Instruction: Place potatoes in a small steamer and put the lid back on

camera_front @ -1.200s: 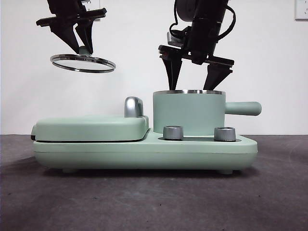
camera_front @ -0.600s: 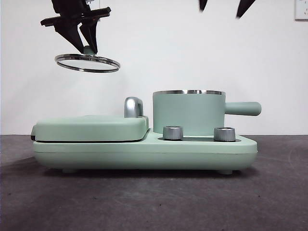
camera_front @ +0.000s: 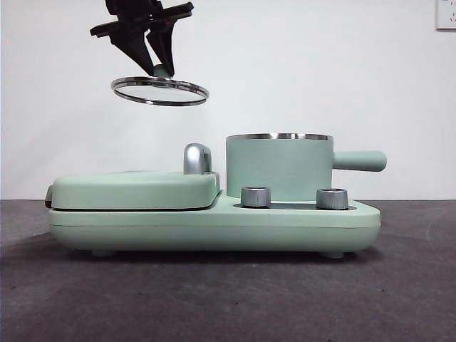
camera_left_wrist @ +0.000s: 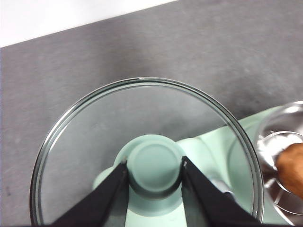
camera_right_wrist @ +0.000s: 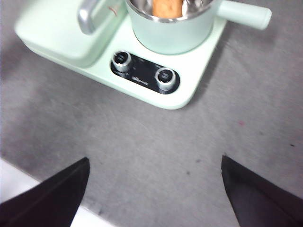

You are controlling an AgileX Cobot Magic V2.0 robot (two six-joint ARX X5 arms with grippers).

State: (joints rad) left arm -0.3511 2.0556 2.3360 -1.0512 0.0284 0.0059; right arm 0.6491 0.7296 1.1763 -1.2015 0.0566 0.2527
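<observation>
Gray tabletop [camera_front: 214, 299]: 1 potato [camera_right_wrist: 166, 7] in 1 steamer [camera_front: 279, 165]; left gripper [camera_front: 155, 65] clamps 1 lid [camera_front: 159, 91] aloft, right gripper [camera_right_wrist: 154, 189] spread wide.

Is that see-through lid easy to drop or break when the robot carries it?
Probably breakable: the lid looks like glass inside a steel rim. It may wobble or tilt, since the left gripper pinches only its small knob. The smooth knob could be a little slippery too.
</observation>
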